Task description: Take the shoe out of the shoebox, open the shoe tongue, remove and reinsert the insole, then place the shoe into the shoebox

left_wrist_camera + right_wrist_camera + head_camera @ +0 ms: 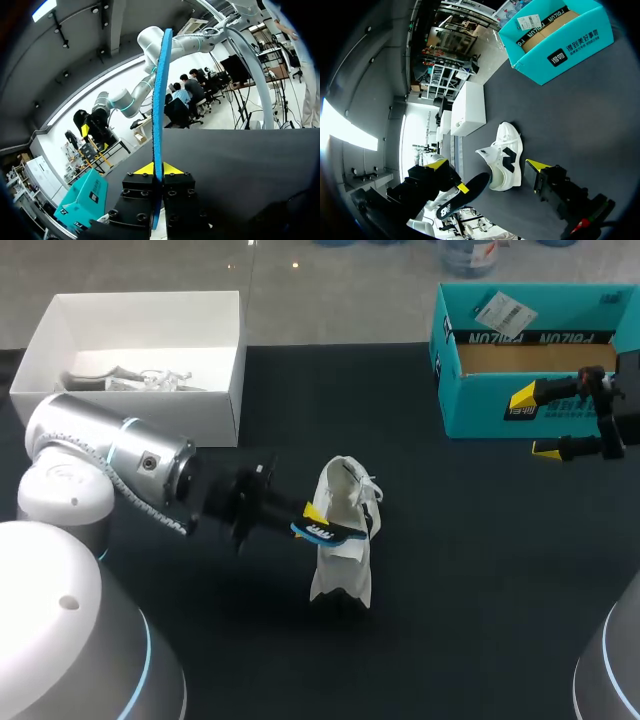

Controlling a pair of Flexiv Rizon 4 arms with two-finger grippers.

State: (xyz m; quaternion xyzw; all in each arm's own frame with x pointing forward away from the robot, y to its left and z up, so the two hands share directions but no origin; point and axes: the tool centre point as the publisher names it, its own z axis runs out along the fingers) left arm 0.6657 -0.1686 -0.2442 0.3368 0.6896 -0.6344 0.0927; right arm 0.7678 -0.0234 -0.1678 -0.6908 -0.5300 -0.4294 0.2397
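Closest to me, the long silver left arm [110, 455] lies low over the table [480, 570]. The table top is flat, black and dull, like cloth.

At the end of that arm, the left gripper [318, 523] is pinched tight on the insole [325, 532]. Its two yellow tips press on the insole's flat sides, one on each side. The insole is thin and bendy. It is bright blue on one face and dark on the other. It sticks out past the fingers, toward the shoe.

The shoe [345, 565] is right beside the gripper, out on the table near the middle, and not in any box. It is white and soft-looking, with a thick white sole, thin white laces and a black mark on its side. It stands on its sole. The end of the insole is at the shoe, but I cannot tell if they touch.

Farther off, the right gripper [535, 424] hangs in the air, well away from the shoe. Its two yellow tips are spread wide and it holds nothing.

Behind it is a teal box [480, 405] made of card. It is open, plain brown inside, with a white label [505, 312] on one flap.

On the far left is the white shoebox [238, 390]. It is smooth card, open, with crumpled paper [130, 378] in it.
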